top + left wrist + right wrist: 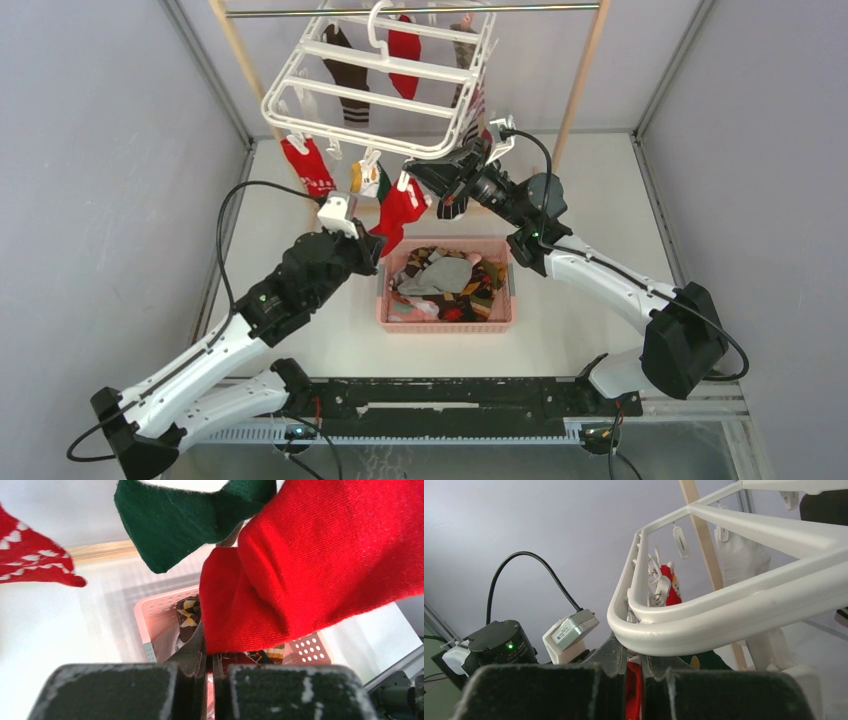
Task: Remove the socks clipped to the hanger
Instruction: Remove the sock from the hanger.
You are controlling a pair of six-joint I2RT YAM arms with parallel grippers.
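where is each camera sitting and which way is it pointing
top external: above and behind the bases, looking down at the hanger and pink basket; both arms show.
left wrist: looks along the left pincer, shut on the red sock, toward the basket.
right wrist: looks up along the right pincer under the hanger's frame.
shared: top and right wrist show the hanger; top and left wrist the basket.

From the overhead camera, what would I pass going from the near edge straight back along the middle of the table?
First the black rail → pink basket with loose socks in it → plain red sock dangling from a clip → white hanger → metal rod at the very back.
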